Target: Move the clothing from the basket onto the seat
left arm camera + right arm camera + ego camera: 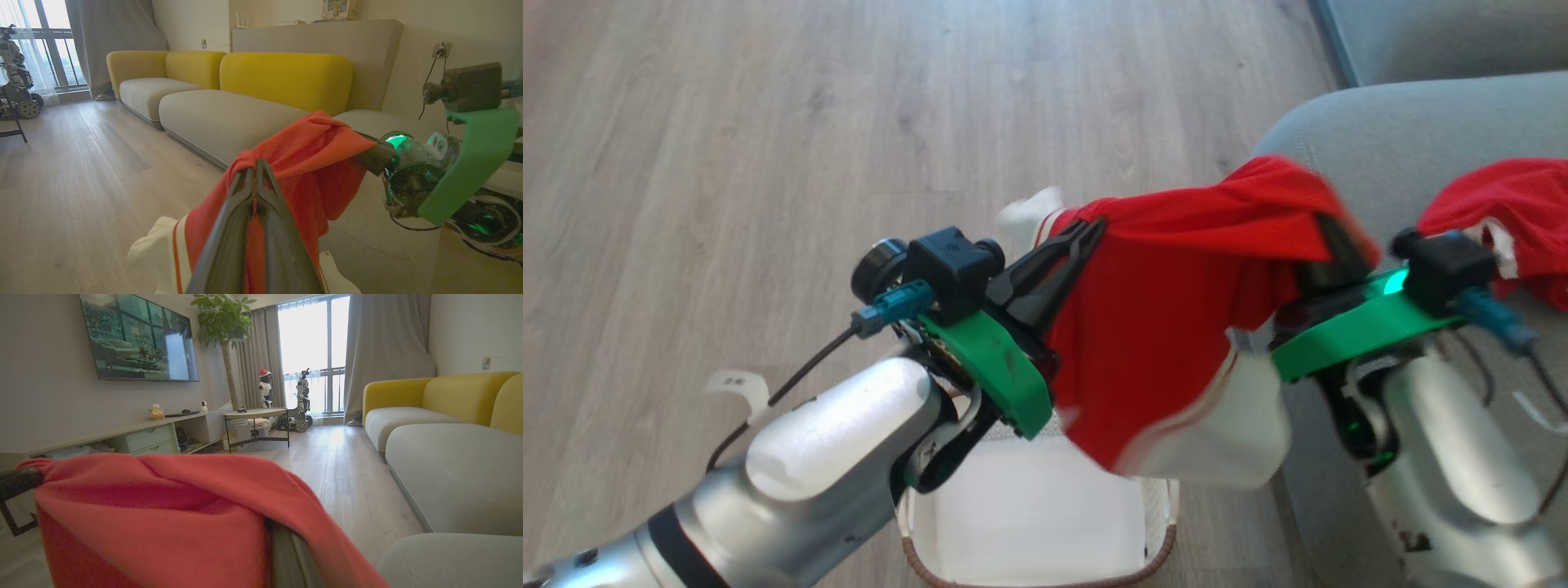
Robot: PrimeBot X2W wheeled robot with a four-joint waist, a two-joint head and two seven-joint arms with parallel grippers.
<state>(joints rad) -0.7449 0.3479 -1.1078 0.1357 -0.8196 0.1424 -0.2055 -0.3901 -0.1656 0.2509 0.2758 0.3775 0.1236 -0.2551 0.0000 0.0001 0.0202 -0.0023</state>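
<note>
Clothing (1168,327) crosswise, left fingers (1054,269) to right fingers (1333,243)

Clothing (1160,327) soft cloth; floor (768,122) matt wood

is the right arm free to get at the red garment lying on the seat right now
Probably not: the right pincer is shut on the hanging garment it shares with the left pincer. The other garment lies on the seat close beside it.

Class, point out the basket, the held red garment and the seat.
basket (1161,523): head view, its right wall.
held red garment (1160,310): head view, its red middle.
seat (1380,139): head view, bare cushion top.
</note>
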